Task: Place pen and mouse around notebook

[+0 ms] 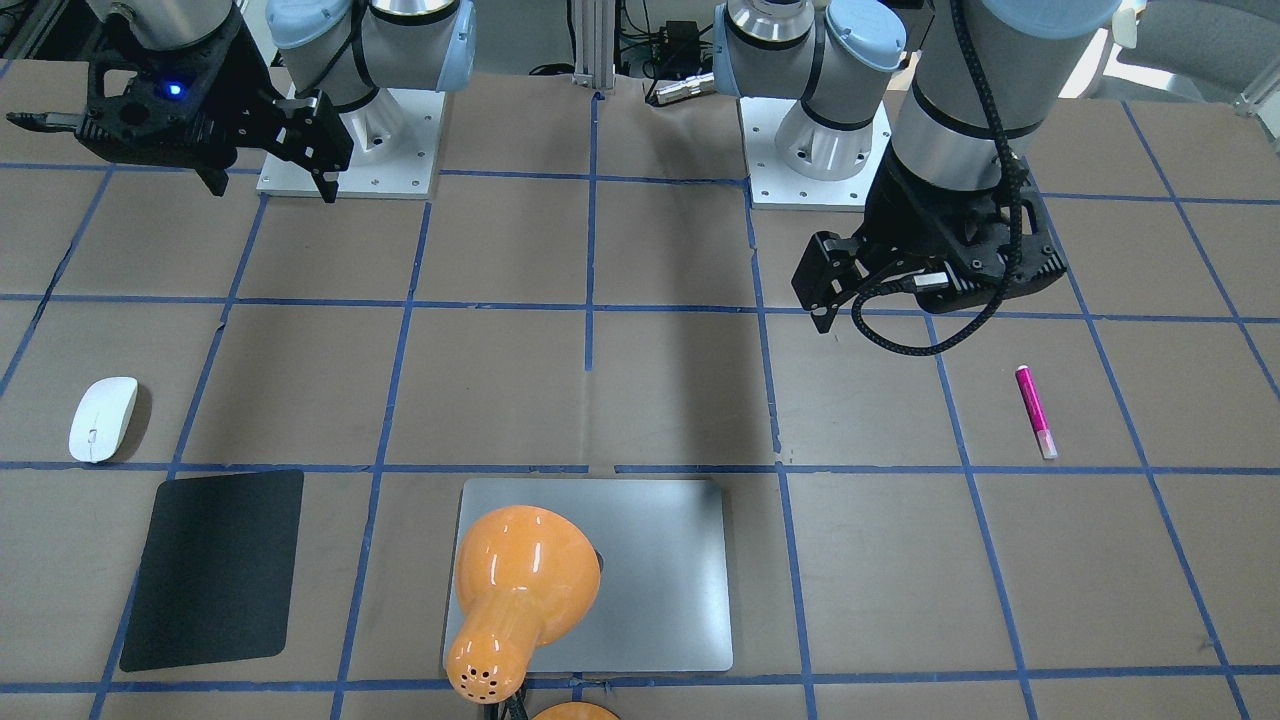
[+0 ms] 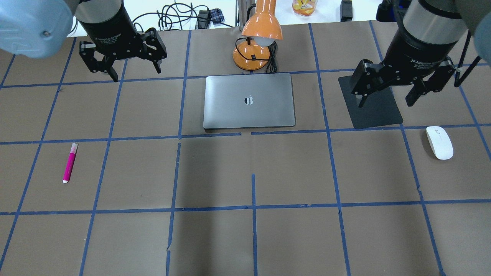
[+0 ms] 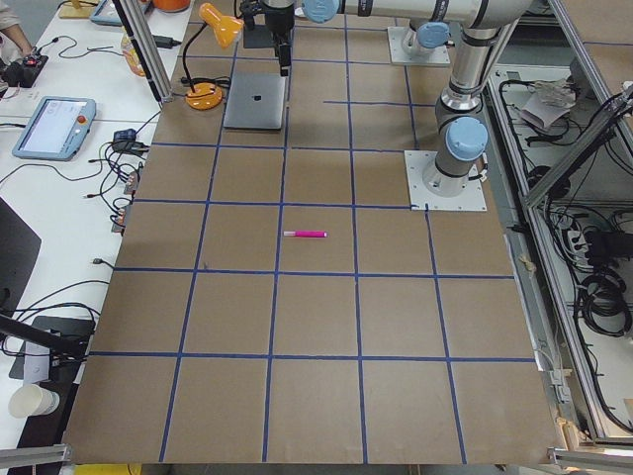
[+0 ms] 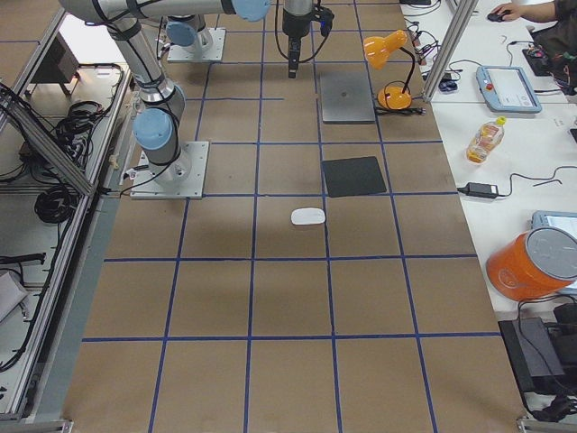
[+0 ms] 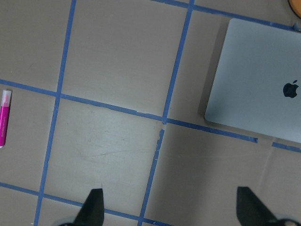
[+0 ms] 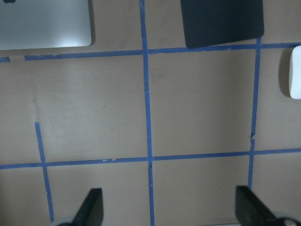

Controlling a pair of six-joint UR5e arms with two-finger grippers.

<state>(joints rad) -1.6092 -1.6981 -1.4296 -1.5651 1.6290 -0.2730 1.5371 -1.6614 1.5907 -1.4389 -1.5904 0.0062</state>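
Note:
The magenta pen (image 2: 70,163) lies flat on the table's left part, also at the left edge of the left wrist view (image 5: 3,118). A white mouse (image 2: 439,142) rests at the far right, its edge showing in the right wrist view (image 6: 295,71). Between them, toward the back, lies the silver-grey notebook (image 2: 249,100). My left gripper (image 2: 136,74) hangs open and empty above the table, left of the notebook and about as far back as the pen. The right gripper (image 2: 385,102) is open and empty too, hovering over bare table in front of a black mat, left of the mouse.
An orange desk lamp (image 2: 256,42) stands right behind the notebook, its shade leaning over it. A thin black mat (image 2: 370,111) lies between notebook and mouse. Blue tape lines grid the brown table. The arm bases (image 1: 350,150) sit at the robot's edge.

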